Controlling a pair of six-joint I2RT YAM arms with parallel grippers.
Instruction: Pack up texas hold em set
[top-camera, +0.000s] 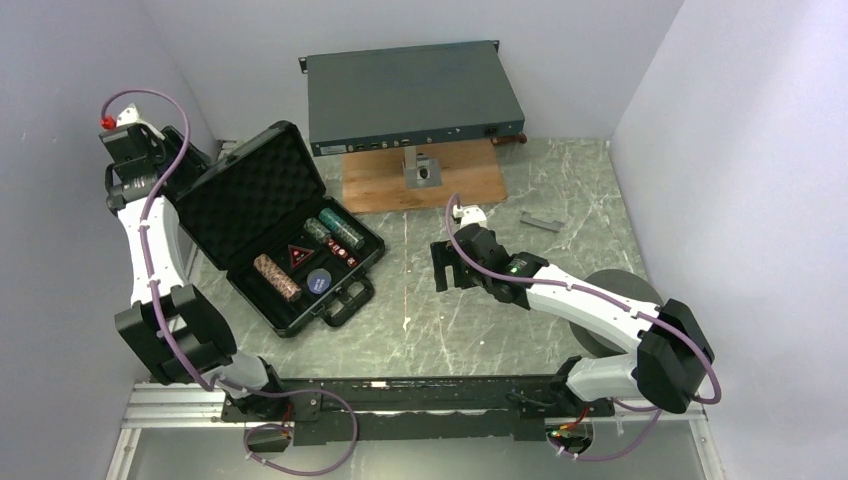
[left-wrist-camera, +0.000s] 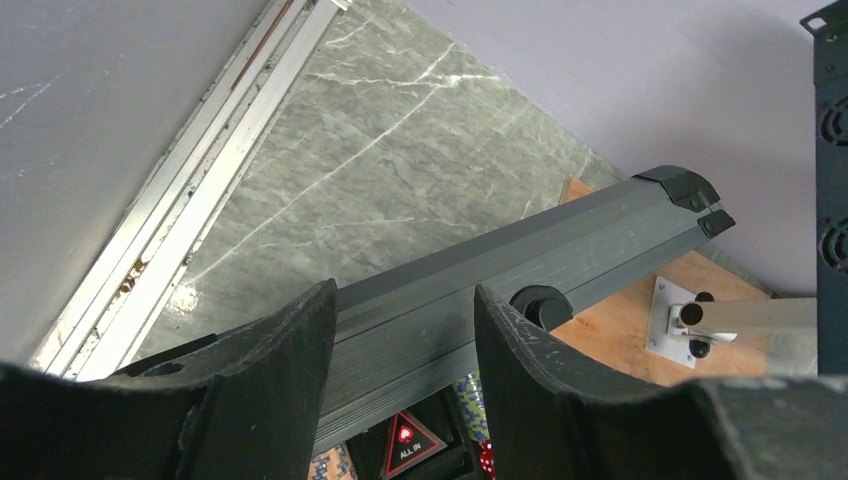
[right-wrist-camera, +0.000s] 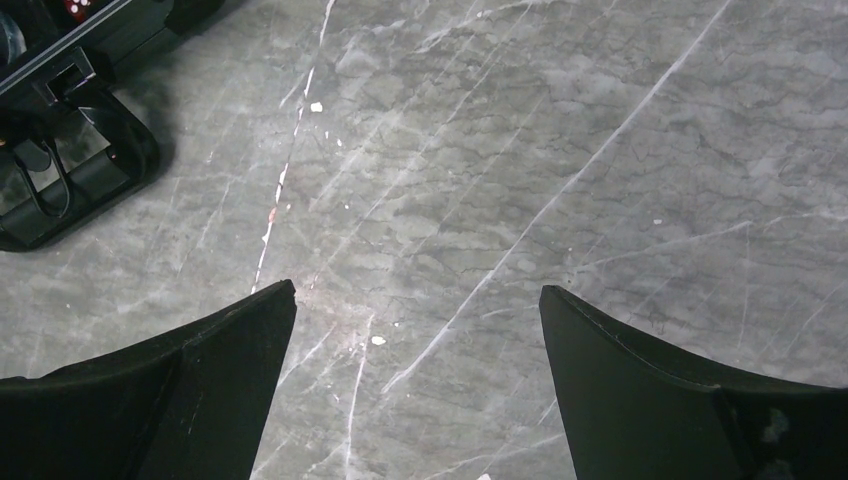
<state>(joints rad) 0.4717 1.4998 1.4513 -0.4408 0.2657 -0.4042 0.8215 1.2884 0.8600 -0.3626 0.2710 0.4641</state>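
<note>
**Poker set loaded in its case, lid not yet closed**

The left gripper (left-wrist-camera: 402, 295) is at the top edge of the raised, grey-rimmed lid (left-wrist-camera: 560, 235), its fingers apart. The right gripper (right-wrist-camera: 417, 290) hangs with its jaws spread wide and nothing between them, over the grey marble table (right-wrist-camera: 560, 130) near the case's loop handle (right-wrist-camera: 60, 190). The small black plastic case (top-camera: 258, 305) lies open at the table's left, egg-crate foam lining the lid. In its base sit short chip stacks (top-camera: 278, 277), a red triangle marker (top-camera: 299, 254), a blue round disc (top-camera: 319, 281) and red dice (top-camera: 352, 258). No set piece shows loose on the table. The filling looks done; swinging the lid shut and latching it appear to remain
</note>
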